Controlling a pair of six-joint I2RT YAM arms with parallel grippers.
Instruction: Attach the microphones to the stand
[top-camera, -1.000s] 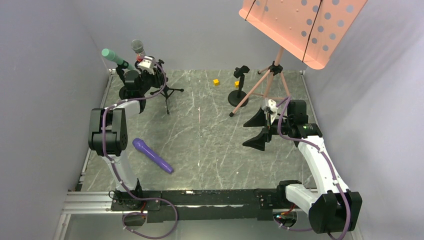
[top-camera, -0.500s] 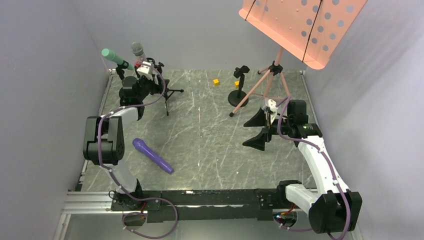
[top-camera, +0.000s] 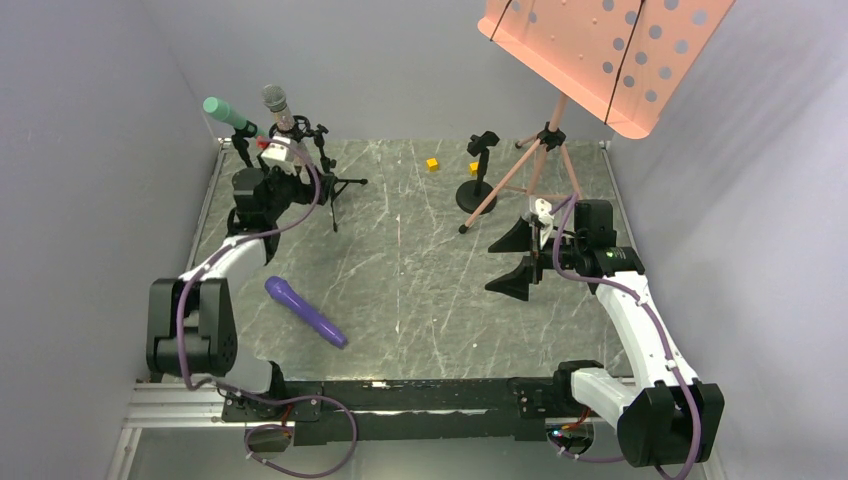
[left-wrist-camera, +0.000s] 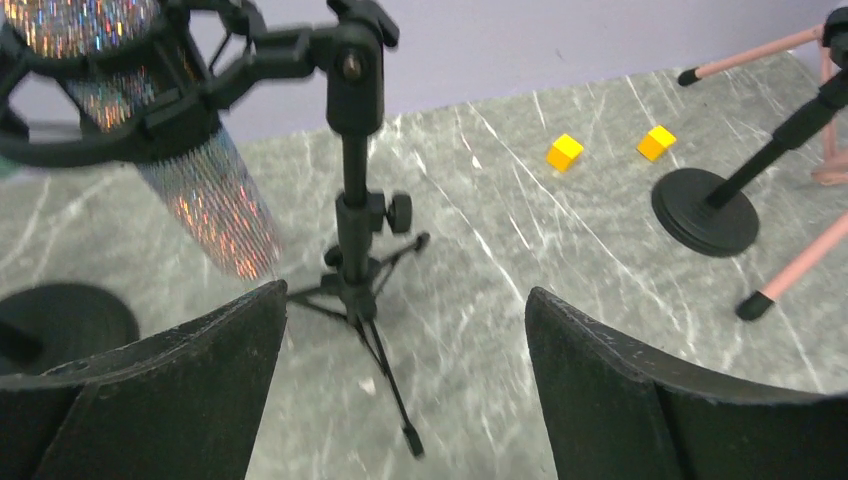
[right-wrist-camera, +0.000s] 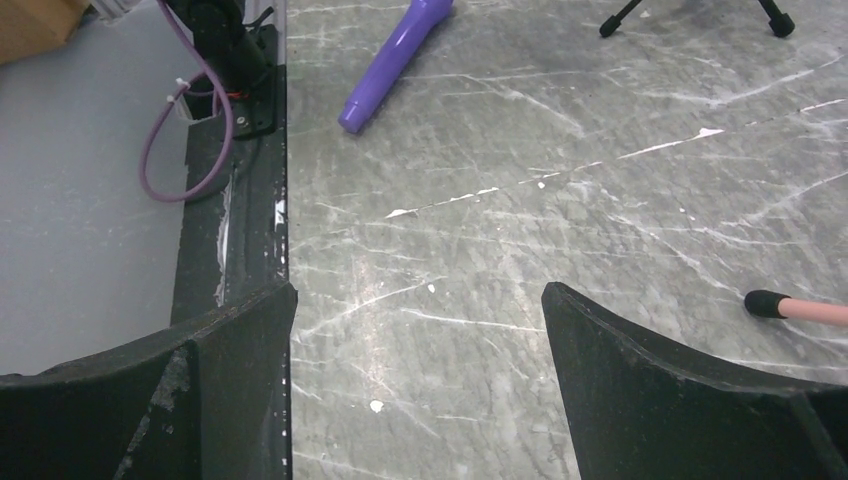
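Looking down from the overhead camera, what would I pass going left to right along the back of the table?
teal microphone → glittery microphone → left yellow cube → round-base stand

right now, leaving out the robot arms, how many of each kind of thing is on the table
microphones: 3 (teal, glittery, purple)
microphone stands: 3 (tripod, round base, another round base)
yellow cubes: 2
music stand: 1
total: 9
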